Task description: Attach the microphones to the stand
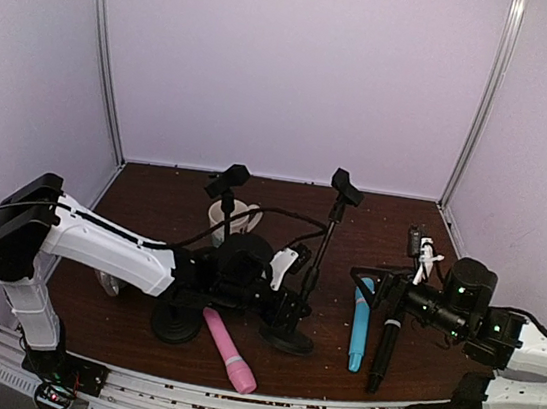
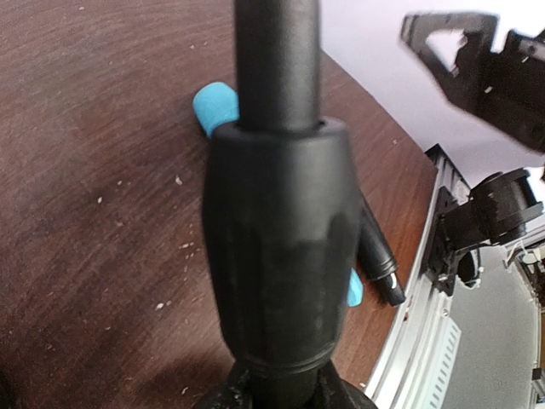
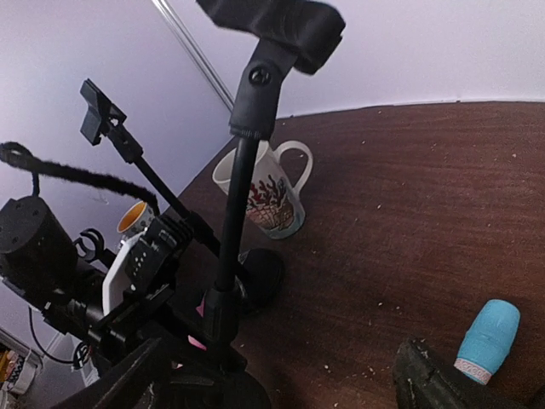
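Along the near edge lie the pink mic (image 1: 227,350), blue mic (image 1: 359,327) and black mic (image 1: 382,355). Your left gripper (image 1: 294,313) clamps the right stand (image 1: 328,234); your right gripper (image 1: 380,284) hangs spread by the black mic's far end.

Bare table (image 1: 381,234) behind blue microphone (image 1: 360,322), right stand (image 1: 317,261), left stand (image 1: 226,203), mug (image 1: 241,218) crowding centre-left

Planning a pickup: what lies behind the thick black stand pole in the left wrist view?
A light blue stick microphone and a slim black microphone are there; the pole covers most of each.
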Controlling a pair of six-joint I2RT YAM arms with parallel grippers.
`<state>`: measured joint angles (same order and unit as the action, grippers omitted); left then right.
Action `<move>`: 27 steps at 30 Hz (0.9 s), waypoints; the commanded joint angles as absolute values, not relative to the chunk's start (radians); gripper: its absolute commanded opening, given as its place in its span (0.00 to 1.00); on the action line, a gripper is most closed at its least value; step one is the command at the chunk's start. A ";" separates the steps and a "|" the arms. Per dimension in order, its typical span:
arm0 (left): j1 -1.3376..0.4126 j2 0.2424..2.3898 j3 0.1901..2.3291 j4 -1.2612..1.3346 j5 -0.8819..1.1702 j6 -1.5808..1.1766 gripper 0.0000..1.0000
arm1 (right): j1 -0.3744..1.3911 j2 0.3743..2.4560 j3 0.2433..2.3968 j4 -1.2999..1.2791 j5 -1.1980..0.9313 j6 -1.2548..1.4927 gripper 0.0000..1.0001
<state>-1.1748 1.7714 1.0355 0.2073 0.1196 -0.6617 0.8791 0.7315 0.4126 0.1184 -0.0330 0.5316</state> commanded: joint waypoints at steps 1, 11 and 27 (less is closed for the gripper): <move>-1.177 1.750 1.121 0.314 0.201 -0.656 0.00 | 0.877 0.787 0.410 0.279 -0.164 0.584 0.92; -1.177 1.747 1.132 0.327 0.248 -0.654 0.00 | 0.877 1.089 0.455 0.616 -0.349 0.690 0.93; -1.174 1.758 1.103 0.333 0.203 -0.689 0.00 | 0.959 0.906 0.409 0.458 -0.375 0.822 0.83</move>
